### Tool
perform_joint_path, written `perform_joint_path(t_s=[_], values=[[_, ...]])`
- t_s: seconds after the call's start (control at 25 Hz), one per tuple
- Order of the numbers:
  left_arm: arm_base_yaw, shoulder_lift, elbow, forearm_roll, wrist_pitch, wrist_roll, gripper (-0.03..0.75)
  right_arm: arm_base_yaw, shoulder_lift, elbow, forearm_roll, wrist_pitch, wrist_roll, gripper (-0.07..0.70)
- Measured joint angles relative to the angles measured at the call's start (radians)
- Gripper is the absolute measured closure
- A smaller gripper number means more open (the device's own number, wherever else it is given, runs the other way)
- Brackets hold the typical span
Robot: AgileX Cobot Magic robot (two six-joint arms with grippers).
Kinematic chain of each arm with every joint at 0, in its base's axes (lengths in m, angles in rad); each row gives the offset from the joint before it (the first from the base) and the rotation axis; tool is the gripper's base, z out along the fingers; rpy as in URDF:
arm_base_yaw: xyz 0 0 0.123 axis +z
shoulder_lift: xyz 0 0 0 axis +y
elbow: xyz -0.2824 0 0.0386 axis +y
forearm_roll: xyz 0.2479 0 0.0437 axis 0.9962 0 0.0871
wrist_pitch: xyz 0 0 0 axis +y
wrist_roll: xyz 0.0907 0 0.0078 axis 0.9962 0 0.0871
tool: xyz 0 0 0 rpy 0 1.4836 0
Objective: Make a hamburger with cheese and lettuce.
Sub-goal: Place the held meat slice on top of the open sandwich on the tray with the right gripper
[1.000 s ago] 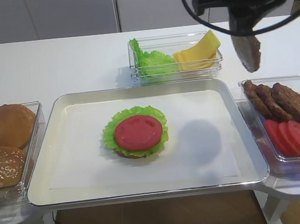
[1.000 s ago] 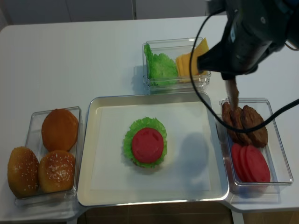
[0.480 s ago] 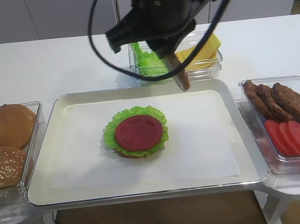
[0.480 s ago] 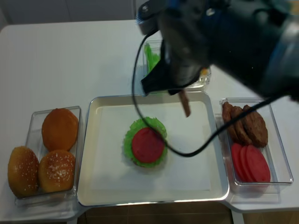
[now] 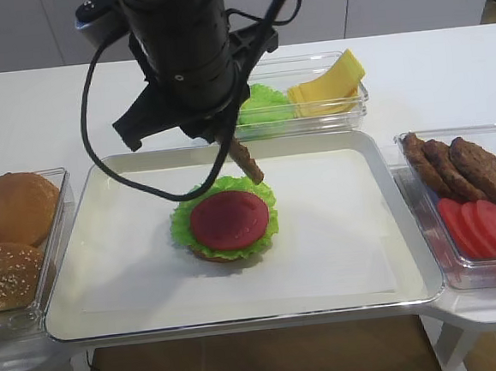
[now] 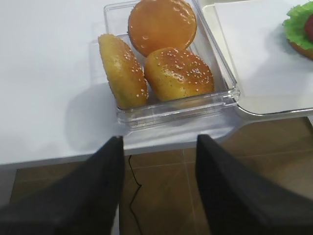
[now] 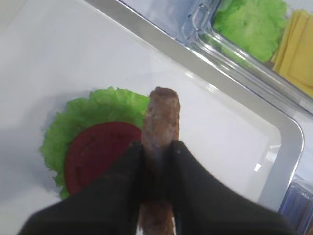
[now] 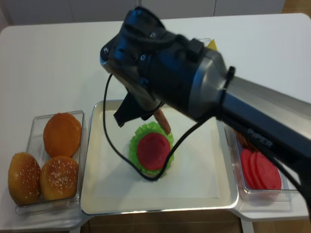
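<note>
The hamburger lies on the tray: tan bun base, frilly green leaf, red tomato slice on top; it also shows in the right wrist view and the realsense view. My right gripper is shut on a brown patty held on edge, just above the stack's far right rim. The lettuce and the cheese lie in a clear box behind the tray, partly hidden by the arm. My left gripper is open and empty beyond the table's front edge.
The metal tray has white paper in it. A clear box of bun halves stands at the left. A box at the right holds loose patties and tomato slices.
My right arm has swung left from above the patty box to over the hamburger, carrying the patty and lowering it. The left gripper's motion cannot be judged.
</note>
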State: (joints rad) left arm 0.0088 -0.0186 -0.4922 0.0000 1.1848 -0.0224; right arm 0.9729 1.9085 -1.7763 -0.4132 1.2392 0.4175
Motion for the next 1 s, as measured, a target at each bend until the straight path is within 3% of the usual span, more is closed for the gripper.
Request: perform_joint_path(t_s=[0.4, 0.68, 1.0], values=[[0.000, 0.000, 0.000, 0.000, 0.000, 0.000, 0.356, 0.009, -0.003, 0.004, 0.025, 0.000, -0.020, 0.484], [0.000, 0.000, 0.000, 0.000, 0.000, 0.000, 0.356, 0.009, -0.104, 0.172, 0.021, -0.004, 0.008, 0.484], [0.000, 0.000, 0.000, 0.000, 0.000, 0.000, 0.356, 0.013, -0.159, 0.189, 0.016, -0.002, 0.016, 0.484]])
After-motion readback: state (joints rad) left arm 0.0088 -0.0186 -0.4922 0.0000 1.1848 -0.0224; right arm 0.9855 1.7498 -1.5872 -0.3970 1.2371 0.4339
